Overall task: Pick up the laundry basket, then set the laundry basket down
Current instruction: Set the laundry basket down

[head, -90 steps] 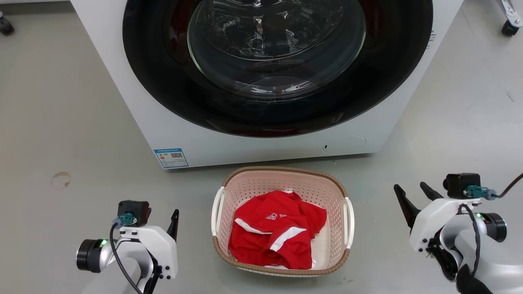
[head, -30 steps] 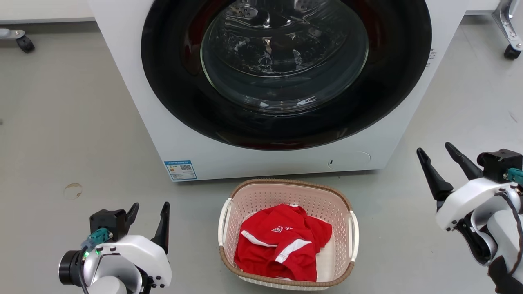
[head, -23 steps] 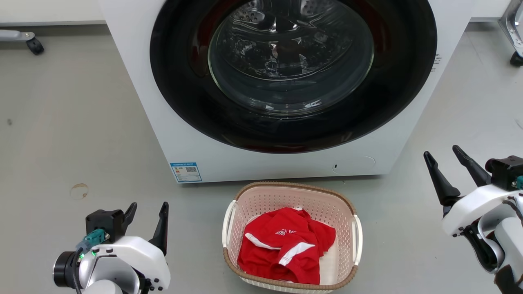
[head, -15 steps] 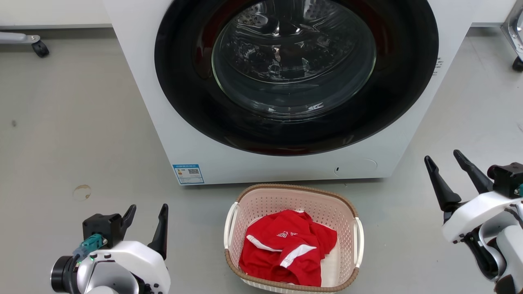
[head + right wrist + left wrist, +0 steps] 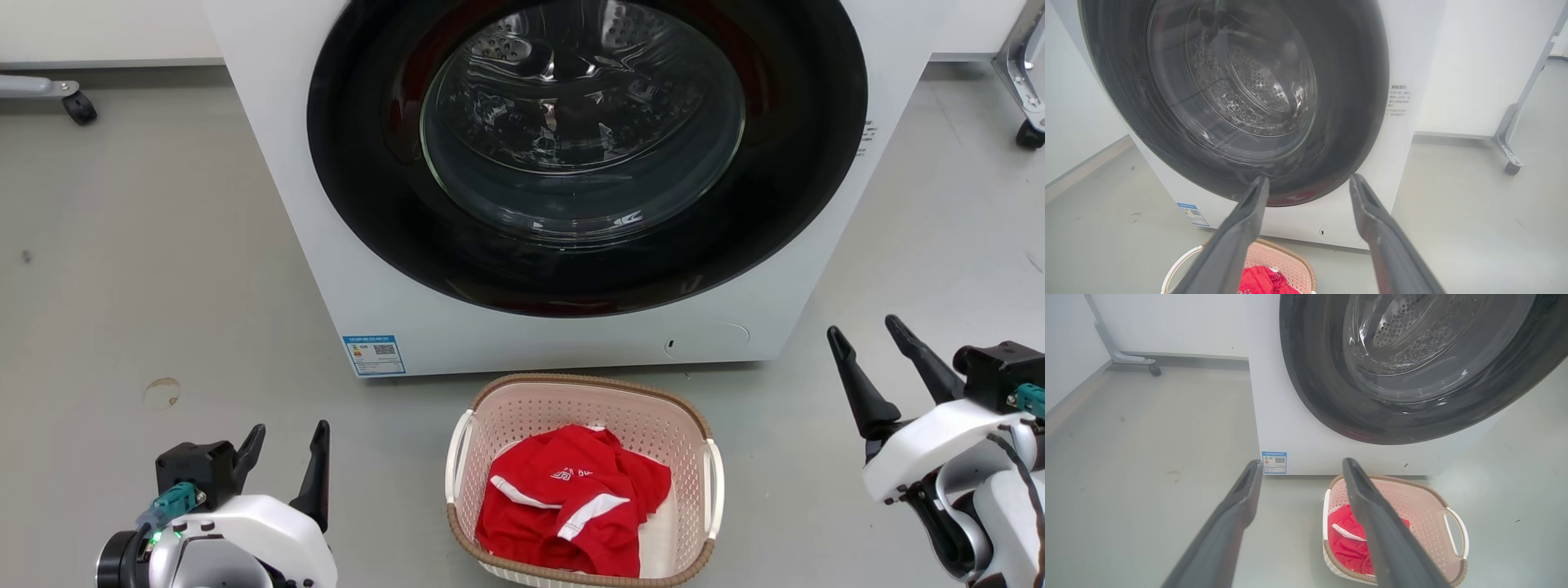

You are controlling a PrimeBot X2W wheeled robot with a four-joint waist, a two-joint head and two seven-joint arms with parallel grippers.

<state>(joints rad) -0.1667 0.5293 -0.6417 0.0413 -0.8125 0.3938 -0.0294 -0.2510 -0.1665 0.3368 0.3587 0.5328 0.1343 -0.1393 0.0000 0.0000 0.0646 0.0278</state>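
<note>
Gaping empty, end effectors [image 5: 291, 427] [image 5: 862, 326] flank laundry basket [image 5: 571, 400].

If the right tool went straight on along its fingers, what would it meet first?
The right tool would probably hit the washer, at the lower rim of its door; the gap between looks free, though depth is unclear.

Washing machine [image 5: 522, 343]: top cropped by the frame; blue label [image 5: 374, 354] too small to read. Laundry basket [image 5: 588, 402]: near edge cropped at the bottom; red garment [image 5: 571, 510] hides its floor.
</note>
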